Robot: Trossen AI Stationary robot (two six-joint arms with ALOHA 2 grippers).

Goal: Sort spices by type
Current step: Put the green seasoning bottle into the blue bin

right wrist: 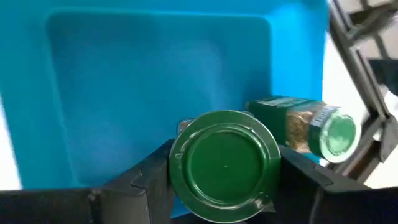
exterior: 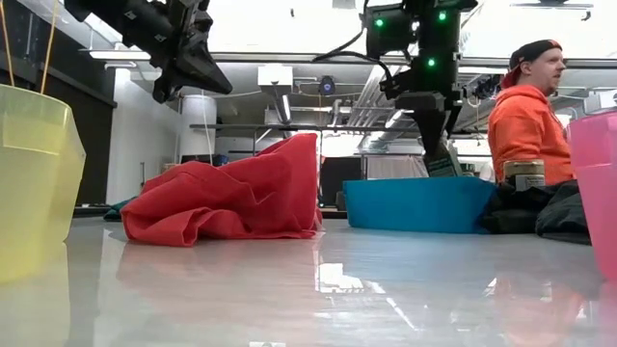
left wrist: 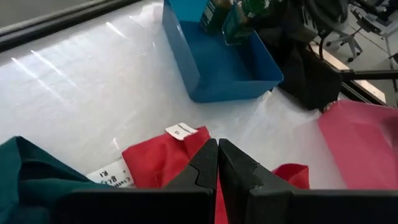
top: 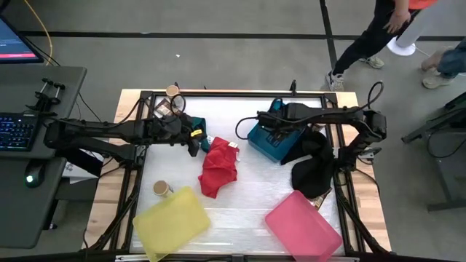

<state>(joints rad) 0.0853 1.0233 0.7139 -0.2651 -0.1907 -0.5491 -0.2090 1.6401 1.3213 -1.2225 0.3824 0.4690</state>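
- Spice jar with a green lid (right wrist: pixel 225 163): held in my right claw (right wrist: pixel 224 186), fingers clamped on its sides below the lid, above the blue tray (right wrist: pixel 124 81).
- A second green-lidded jar (right wrist: pixel 305 127) stands upright in the same tray, just beside the held one.
- My left claw (left wrist: pixel 217 165) has its fingers pressed together on nothing; it hangs over the red cloth (top: pixel 218 169), near the green cloth (left wrist: pixel 31 180).
- A tan-lidded jar (top: pixel 162 188) lies on the table (top: pixel 247 196) just beside the yellow tray (top: pixel 175 222); another tan-lidded jar (top: pixel 172 91) sits at the far table edge. The pink tray (top: pixel 302 225) is well apart from both.
- Handling, as I judge it: the jar looks rigid and light, with smooth walls that may slip. Grip across the cylinder body, not the lid, which could turn.
- Risk: on release, the held jar may knock or roll against its neighbour.
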